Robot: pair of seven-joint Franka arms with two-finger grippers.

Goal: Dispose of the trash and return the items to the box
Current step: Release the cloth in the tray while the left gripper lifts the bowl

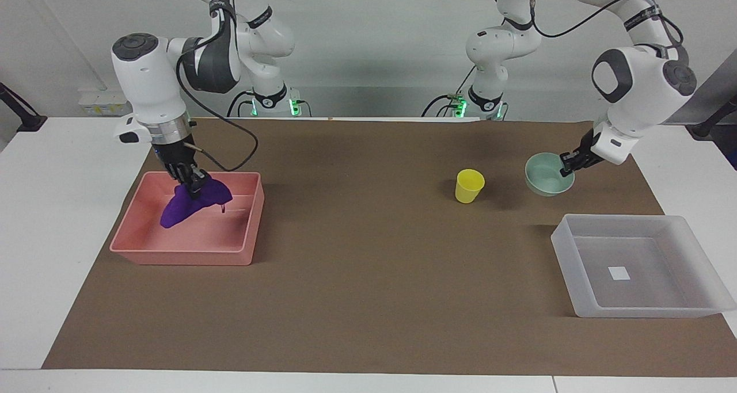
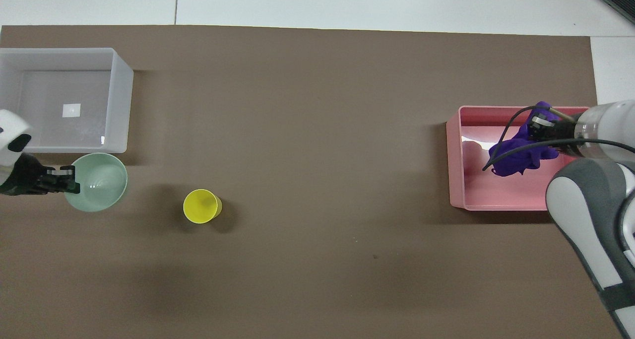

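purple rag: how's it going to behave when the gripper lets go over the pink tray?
Likely floppy: the rag droops in a limp fold from the shut right gripper. Probably light, so it should drop into the pink tray and slump, not roll. Fabric might snag on the fingertips.
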